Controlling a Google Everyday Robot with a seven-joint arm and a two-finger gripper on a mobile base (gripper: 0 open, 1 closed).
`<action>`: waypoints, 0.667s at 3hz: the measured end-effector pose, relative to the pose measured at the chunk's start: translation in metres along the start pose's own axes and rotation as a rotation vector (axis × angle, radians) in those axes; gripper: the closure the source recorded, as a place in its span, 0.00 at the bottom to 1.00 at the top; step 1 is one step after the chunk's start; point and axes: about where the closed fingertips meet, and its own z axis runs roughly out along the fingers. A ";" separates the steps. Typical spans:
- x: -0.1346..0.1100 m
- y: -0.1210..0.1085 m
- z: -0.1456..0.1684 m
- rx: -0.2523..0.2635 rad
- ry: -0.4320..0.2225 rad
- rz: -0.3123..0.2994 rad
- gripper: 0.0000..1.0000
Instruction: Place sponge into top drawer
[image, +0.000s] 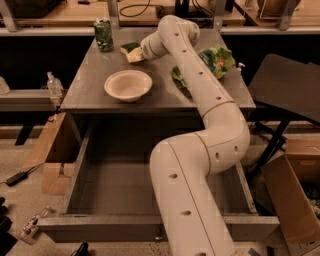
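The sponge (132, 53), pale yellow with a dark green layer on top, lies at the back of the grey table (90, 90), just right of the green can. My gripper (142, 50) is at the sponge's right side, reaching in from the white arm that arches over the table. Where the two meet is hidden by the wrist. The top drawer (120, 226) is pulled wide open under the table, its grey inside bare, with a small knob (159, 239) on the front panel.
A white bowl (128, 84) sits on the table in front of the sponge. A green can (104, 34) stands at the back left and a green snack bag (218, 58) at the right. A black chair (285, 85) and cardboard box (292, 200) stand to the right.
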 end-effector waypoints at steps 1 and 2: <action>-0.004 0.003 -0.007 0.000 0.000 0.000 0.90; -0.005 0.003 -0.008 0.000 0.000 0.000 1.00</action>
